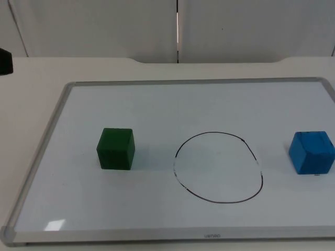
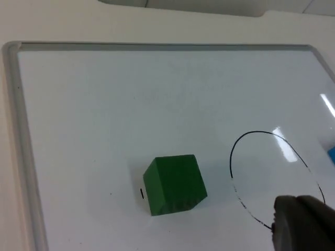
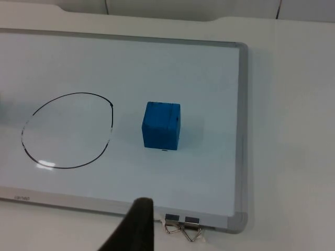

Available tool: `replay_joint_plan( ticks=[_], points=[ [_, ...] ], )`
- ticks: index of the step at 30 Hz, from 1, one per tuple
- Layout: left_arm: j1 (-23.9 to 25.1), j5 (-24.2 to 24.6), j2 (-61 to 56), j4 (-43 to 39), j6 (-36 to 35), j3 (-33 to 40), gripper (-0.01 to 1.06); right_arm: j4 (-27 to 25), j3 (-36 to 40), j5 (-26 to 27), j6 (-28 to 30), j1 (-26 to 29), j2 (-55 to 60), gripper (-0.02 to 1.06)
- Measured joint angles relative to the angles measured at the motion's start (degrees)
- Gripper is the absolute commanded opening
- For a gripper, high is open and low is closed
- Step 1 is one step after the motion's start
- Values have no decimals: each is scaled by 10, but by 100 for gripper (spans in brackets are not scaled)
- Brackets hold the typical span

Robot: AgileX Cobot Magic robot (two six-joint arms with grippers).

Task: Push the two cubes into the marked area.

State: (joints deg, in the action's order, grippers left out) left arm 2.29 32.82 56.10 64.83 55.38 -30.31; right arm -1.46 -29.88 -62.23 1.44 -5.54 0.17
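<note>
Top view: you see a whiteboard (image 1: 63, 99) with a grey frame lying flat on the white table (image 1: 31, 73), and a hand-drawn black circle (image 1: 218, 167) marked on its surface. The green cube (image 1: 115, 149) stands on the board well to the left of the circle, clear of the line; the blue cube (image 1: 312, 152) stands on the board well to the right of the circle, near the board's right side, also clear of the line. Both cubes sit outside the marked area. Left wrist view: you look down on the green cube (image 2: 175, 184) resting on the whiteboard (image 2: 104, 104), with part of the circle (image 2: 251, 172) beside it and not touching it; one dark fingertip (image 2: 301, 225) of the left gripper hangs above the board near the circle's line, apart from the cube, and you cannot tell how far that claw is open or whether it has hold of anything. Right wrist view: you see the blue cube (image 3: 162, 125) just beside the circle (image 3: 68, 130), outside the line, and two metal clips (image 3: 183, 225) at the board's frame (image 3: 242, 130); one dark fingertip (image 3: 137, 227) of the right gripper stands over the board's near edge, apart from the cube, and its opening likewise cannot be told.
</note>
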Motion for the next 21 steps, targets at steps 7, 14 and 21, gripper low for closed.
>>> replay_joint_plan(
  ticks=[7, 14, 21],
  points=[
    [-15, -22, 50, 54, 45, 0, 0, 0, 0, 0, 0, 0, 0, 105],
    [-75, -110, 113, 114, 107, 0, 0, 0, 0, 0, 0, 0, 0, 105],
    [-83, -129, 186, 125, 116, -16, 0, 0, 0, 0, 0, 0, 0, 105]
  ],
)
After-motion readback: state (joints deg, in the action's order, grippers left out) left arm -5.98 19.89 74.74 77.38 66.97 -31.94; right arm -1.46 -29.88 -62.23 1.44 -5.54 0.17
